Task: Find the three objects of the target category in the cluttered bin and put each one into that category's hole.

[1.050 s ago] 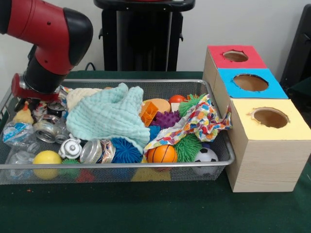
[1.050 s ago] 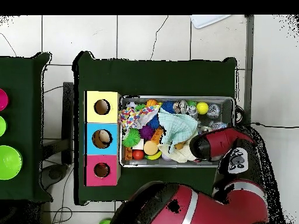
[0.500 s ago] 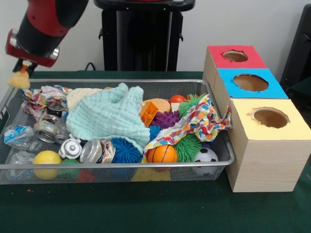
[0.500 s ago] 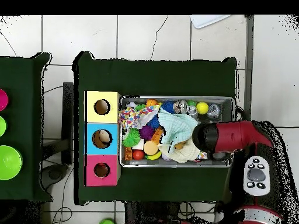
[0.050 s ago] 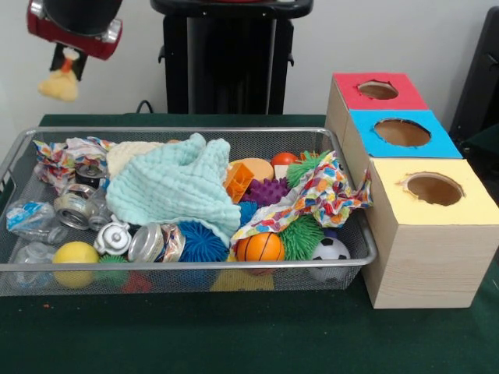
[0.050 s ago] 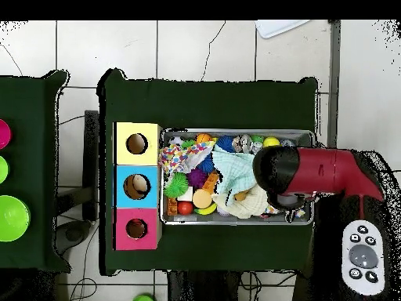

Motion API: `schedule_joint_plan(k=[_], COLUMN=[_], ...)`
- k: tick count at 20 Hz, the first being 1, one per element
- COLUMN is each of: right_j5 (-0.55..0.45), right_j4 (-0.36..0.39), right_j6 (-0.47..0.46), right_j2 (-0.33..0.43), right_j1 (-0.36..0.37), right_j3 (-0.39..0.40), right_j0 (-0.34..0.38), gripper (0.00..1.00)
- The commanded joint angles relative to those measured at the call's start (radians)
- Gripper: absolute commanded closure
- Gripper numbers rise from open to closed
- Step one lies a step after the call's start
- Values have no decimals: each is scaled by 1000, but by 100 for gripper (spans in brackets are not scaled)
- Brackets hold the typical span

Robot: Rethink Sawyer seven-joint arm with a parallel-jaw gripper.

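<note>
While it hangs clear above the bin's left end, the small yellow plush toy is pinched at its top between the fingers of the gripper; it is higher than half a second ago, when it hung just above the rim, and one second ago it still lay among the clutter at the bin's far left. From the front only the red and black wrist end of the arm shows at the top edge. From overhead the arm lies across the bin's right part, hiding the toy and the gripper.

The wire mesh bin rests on the green table, its contents unmoved: a pale green cloth heaped in the middle, a patterned cloth draped toward the boxes, an orange ball, a soccer ball, a yellow ball and a blue spiky ball.

Just beside the bin stand three boxes in a row, each with a round hole on top: the yellow box nearest, the blue box in the middle, the red box farthest.
</note>
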State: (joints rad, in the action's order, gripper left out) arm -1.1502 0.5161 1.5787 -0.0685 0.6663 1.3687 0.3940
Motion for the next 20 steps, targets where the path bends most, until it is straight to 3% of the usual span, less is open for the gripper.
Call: schedule_joint_plan(k=[1, 15, 20], right_j5=[-178, -258, -253], right_j4=[-145, -328, -368], right_j6=[-181, -3, -13], right_j2=[174, 215, 216], right_j1=[25, 63, 66], right_j3=[114, 180, 206], right_j0=[24, -36, -26], gripper=[100, 100, 100])
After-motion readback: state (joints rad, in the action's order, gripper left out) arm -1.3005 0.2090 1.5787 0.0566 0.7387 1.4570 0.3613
